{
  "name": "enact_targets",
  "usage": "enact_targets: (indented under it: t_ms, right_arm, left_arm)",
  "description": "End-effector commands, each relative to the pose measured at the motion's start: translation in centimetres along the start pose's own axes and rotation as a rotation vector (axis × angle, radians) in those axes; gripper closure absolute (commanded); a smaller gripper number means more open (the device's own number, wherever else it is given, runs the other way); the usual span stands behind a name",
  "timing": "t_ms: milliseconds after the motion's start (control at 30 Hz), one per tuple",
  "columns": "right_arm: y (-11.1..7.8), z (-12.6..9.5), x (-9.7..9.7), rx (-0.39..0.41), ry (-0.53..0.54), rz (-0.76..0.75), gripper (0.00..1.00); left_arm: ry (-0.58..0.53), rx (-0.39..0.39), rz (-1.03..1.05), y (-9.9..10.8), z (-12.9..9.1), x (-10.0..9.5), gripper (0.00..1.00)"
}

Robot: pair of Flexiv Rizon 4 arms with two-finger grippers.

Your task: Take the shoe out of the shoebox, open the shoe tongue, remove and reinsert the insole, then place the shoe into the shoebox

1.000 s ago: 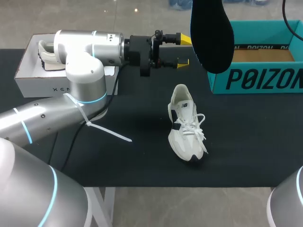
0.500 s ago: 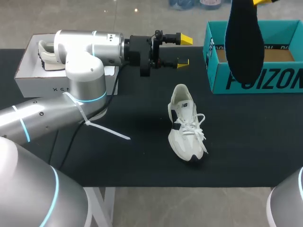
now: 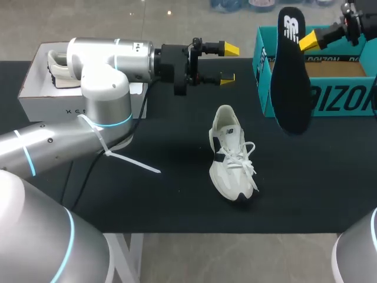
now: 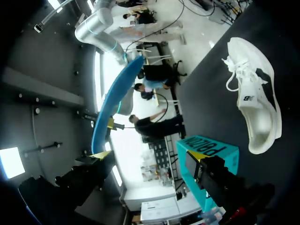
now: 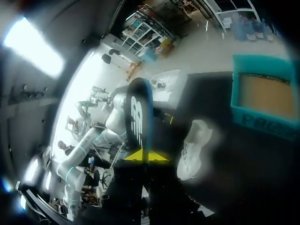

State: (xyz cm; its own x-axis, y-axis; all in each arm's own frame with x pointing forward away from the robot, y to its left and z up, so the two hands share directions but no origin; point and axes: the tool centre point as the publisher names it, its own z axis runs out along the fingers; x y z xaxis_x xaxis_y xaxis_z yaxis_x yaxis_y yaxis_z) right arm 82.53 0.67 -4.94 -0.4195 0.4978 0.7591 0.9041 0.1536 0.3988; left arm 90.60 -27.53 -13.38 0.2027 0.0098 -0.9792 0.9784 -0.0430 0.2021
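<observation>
The black worktop [image 3: 147,200] holds the teal shoebox [image 3: 341,100] at its far right, open on top. The black insole [image 3: 290,88] hangs in the air in front of the shoebox, clamped at its top end in the right end effector [image 3: 308,41]. Only the left wrist view shows the insole's blue underside. The white shoe [image 3: 232,154] lies in the middle of the worktop, away from the edges and well apart from both arms. The left end effector [image 3: 228,62] hangs near the far edge with its fingers apart, holding nothing.
</observation>
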Motion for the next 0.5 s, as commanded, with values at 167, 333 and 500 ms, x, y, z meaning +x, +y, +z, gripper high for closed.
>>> enact_targets:
  t_ms: [167, 333, 500]
  right_arm:
    - [2.6, 3.5, -2.6, 0.086, 0.044, 0.043, 1.00]
    - [4.0, 5.6, -3.2, 0.123, 0.046, 0.055, 1.00]
    - [5.4, 7.2, -3.8, 0.149, 0.053, 0.067, 1.00]
  left_arm:
    - [-0.001, -0.002, 0.002, 0.1, 0.2, 0.1, 0.00]
    - [-0.006, -0.014, 0.008, -0.4, -0.3, 0.1, 0.00]
    - [-0.002, -0.027, 0.021, -1.0, -0.9, 0.0, 0.00]
